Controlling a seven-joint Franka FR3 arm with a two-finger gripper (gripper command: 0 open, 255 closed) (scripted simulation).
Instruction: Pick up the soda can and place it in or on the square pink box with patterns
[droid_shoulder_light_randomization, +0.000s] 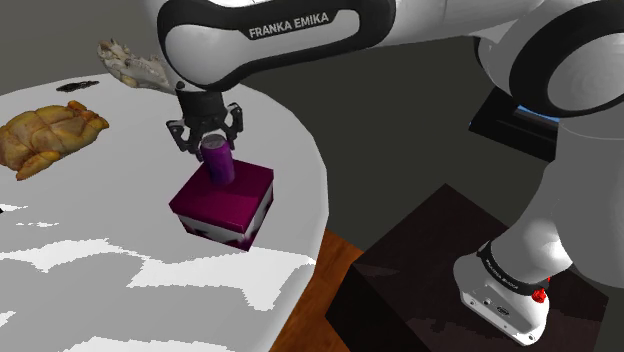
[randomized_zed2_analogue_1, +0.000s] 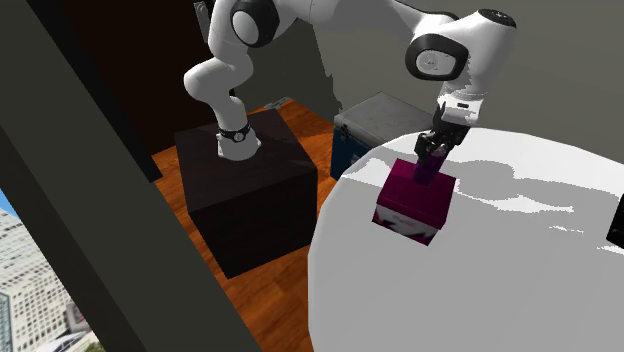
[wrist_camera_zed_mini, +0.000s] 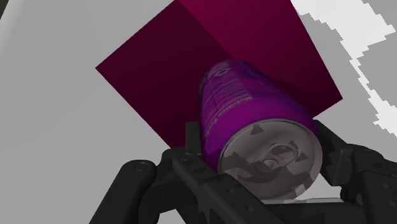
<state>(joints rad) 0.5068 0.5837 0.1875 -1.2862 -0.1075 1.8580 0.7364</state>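
One purple soda can (wrist_camera_zed_mini: 245, 108) is clasped between the black fingers (wrist_camera_zed_mini: 336, 158) of the gripper (droid_shoulder_light_randomization: 209, 143), which are closed on its sides near the top end. The can leans off upright, with its lower end at the flat top of the square magenta box (droid_shoulder_light_randomization: 225, 200). I cannot tell whether that end touches the top or hangs just above it. The box sits on the round white table (droid_shoulder_light_randomization: 110, 215), near the edge that faces the robot's stand. It is well apart from the brown bread-like lump (droid_shoulder_light_randomization: 45, 135) near the opposite edge.

The carrying looks done and the placing step is in hand. Next, I judge, the can needs settling onto the box's top, preferably righted, before the fingers part, since a tilted can may roll off. The box shows a closed top; nothing else lies on it, and its inside is hidden.
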